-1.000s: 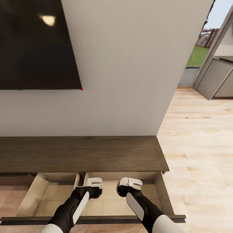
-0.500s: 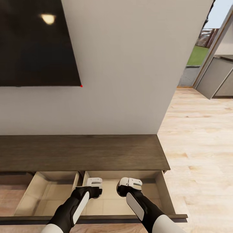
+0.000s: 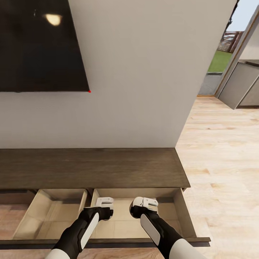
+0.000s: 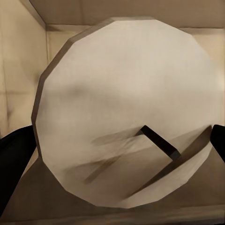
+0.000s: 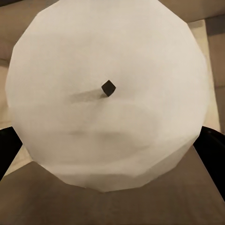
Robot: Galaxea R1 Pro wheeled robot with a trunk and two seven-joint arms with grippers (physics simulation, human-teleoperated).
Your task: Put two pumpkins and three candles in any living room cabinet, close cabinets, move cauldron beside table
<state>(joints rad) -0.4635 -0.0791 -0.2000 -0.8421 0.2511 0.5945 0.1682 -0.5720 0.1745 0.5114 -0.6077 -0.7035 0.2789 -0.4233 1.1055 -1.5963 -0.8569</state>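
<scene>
Our body has lowered, both arms moving with it; each gripper grasps a candle [image 4: 126, 112], [image 5: 108, 93] over the cabinet [image 3: 90, 167] drawer, fingertips hidden.

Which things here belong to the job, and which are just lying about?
Job:
cabinet, its drawers open
left candle, held in the left gripper
right candle, held in the right gripper

Lying about:
wall television
wooden floor

No text, label, brand, number or sign can be read on anything in any of these views
</scene>
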